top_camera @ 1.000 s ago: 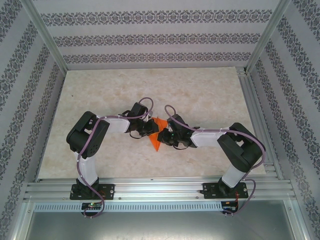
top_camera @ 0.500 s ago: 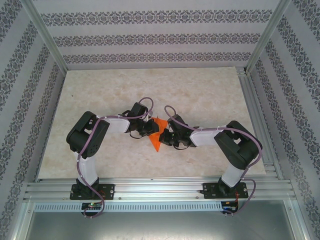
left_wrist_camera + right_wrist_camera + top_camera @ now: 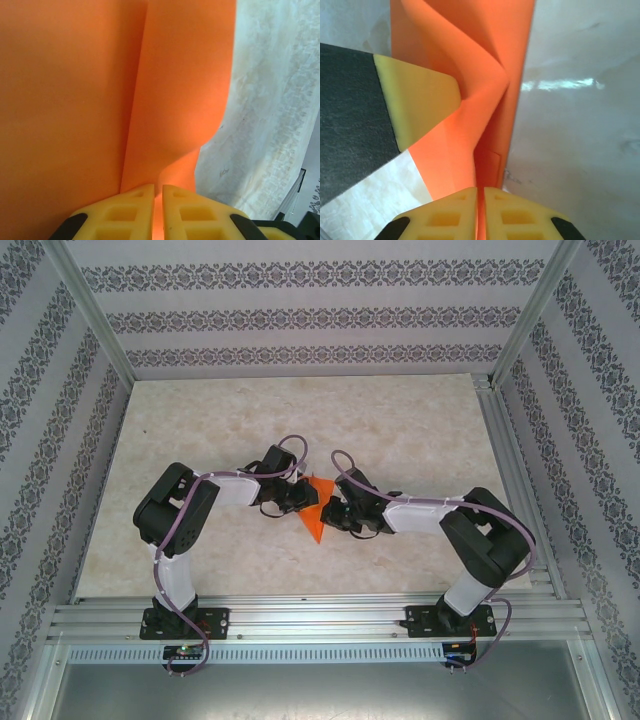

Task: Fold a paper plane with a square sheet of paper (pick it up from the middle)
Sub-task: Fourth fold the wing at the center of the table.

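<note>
Fold in progress: a thin, bright orange sheet of paper [image 3: 316,510], already creased into a triangle with its tip toward the near edge, sits at the middle of the pale marbled tabletop [image 3: 300,410], pinched from both sides. The left gripper [image 3: 302,498] meets the sheet from the left and the right gripper [image 3: 330,512] from the right, the two heads close together with the orange triangle between them.

Seen from the left wrist, the left gripper's yellow fingers [image 3: 125,215] are pressed almost together, a sliver of orange caught in the slit. The paper rises ahead of them with a long crease down its face, its right edge curling above the tabletop.

From the right wrist, the right gripper's yellow fingers [image 3: 520,215] are likewise clamped on a folded edge of the sheet. The layers stand pleated beyond them, and a yellow pad on a black finger of the left gripper lies against the fold from the left side of that picture.

Purple cables [image 3: 290,445] loop over both white-and-black arms. A bare aluminium frame [image 3: 90,310] and grey-patterned walls [image 3: 300,320] enclose the table.
</note>
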You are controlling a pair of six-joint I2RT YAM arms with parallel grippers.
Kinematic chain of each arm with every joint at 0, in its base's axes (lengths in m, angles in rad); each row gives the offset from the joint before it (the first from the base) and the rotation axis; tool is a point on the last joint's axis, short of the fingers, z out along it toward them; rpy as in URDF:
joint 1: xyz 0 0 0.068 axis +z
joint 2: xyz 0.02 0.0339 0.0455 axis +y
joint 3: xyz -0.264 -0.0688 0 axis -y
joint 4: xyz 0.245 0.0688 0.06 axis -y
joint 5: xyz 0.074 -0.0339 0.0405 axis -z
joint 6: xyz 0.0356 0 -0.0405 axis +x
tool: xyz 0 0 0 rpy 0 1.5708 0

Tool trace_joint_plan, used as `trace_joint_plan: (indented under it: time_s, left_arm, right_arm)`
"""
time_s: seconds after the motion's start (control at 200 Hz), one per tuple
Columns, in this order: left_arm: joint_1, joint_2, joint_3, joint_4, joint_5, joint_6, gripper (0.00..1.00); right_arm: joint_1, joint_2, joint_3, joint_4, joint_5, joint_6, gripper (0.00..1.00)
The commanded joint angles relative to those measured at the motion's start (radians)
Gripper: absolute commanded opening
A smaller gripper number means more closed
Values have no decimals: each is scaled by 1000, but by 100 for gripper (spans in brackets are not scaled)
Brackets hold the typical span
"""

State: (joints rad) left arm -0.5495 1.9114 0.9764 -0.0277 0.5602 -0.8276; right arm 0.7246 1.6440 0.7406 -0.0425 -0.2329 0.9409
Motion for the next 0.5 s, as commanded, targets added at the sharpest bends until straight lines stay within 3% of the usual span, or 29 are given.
trace_joint_plan:
  time_s: [0.0, 0.2, 0.494]
  left_arm:
    - [-8, 36, -8, -29, -38, 11, 15]
    - [-8, 35, -11, -19, -31, 7, 15]
    - [-7, 28, -3, -24, -29, 3, 15]
  right_arm:
    - [14, -68, 14, -71, 69, -20, 14]
    - [23, -90, 25, 14, 15, -32, 7]
    - [52, 19, 79, 26, -20, -6, 3]
